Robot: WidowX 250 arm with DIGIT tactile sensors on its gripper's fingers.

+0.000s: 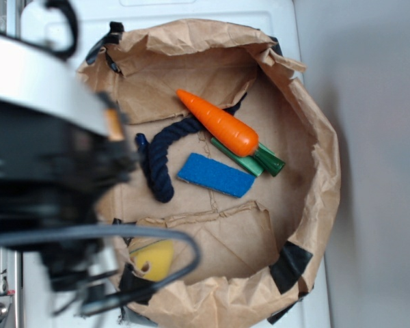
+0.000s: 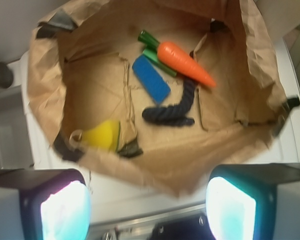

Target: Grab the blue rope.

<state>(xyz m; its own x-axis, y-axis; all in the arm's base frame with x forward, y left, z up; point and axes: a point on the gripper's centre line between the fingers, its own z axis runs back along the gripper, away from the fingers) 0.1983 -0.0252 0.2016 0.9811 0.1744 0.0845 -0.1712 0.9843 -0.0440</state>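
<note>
Now the gripper [image 2: 149, 210] hovers with jaws wide, holding nothing.
Ahead of the jaws, well apart, the rope [image 2: 172, 111] lies curved on the bag [image 2: 45, 70] floor, one end under the carrot [image 2: 184, 62], beside the block [image 2: 151, 79]; this free bend looks easiest to grab.

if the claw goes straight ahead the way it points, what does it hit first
Probably the bag's near paper rim, which lies between the open claw and the rope; depth is unclear, so it might clear the rim.
</note>
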